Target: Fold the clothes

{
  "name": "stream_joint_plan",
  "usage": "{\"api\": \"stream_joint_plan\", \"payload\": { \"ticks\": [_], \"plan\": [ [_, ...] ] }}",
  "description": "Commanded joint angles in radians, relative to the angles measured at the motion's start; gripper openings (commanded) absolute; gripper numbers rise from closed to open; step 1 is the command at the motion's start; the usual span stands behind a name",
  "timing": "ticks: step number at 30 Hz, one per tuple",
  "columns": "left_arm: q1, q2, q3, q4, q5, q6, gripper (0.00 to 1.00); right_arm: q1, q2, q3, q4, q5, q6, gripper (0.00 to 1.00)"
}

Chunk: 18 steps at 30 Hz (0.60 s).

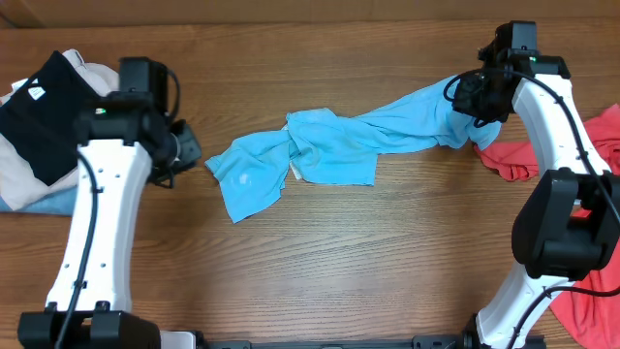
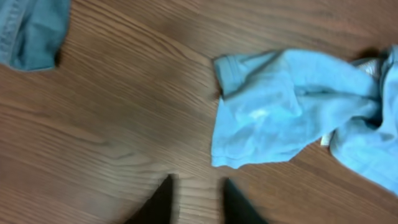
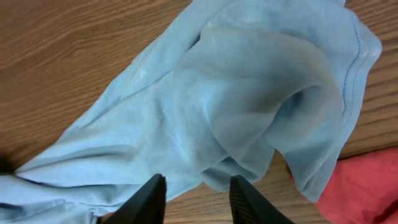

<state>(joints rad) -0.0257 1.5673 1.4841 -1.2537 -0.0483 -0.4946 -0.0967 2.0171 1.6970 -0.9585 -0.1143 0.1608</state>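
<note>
Pile of garments (image 1: 44, 116) far left; left gripper (image 2: 198, 180) next to it, fingers spread, empty, over bare table (image 1: 339, 252). sky-blue T-shirt (image 1: 329, 145) lies twisted lengthwise across centre. right gripper (image 3: 198, 179) over its right end, fingers parted, pinching nothing. coral-red T-shirt (image 1: 513, 160) bunched just beside that end, far right

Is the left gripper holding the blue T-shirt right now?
No, the left gripper stands open over the table, nothing between its jaws, with the blue T-shirt lying beyond it.
</note>
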Motion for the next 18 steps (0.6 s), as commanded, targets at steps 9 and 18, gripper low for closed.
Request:
{"api": "stream_joint_plan", "payload": {
  "ticks": [9, 18],
  "plan": [
    [-0.089, 0.139, -0.222, 0.152, -0.055, -0.016, 0.56, 0.0, -0.023, 0.011, -0.051, 0.009, 0.0, 0.42],
    [-0.099, 0.258, -0.245, 0.316, 0.037, 0.032, 0.57, 0.0, -0.023, 0.011, -0.051, 0.009, 0.0, 0.43]
  ]
}}
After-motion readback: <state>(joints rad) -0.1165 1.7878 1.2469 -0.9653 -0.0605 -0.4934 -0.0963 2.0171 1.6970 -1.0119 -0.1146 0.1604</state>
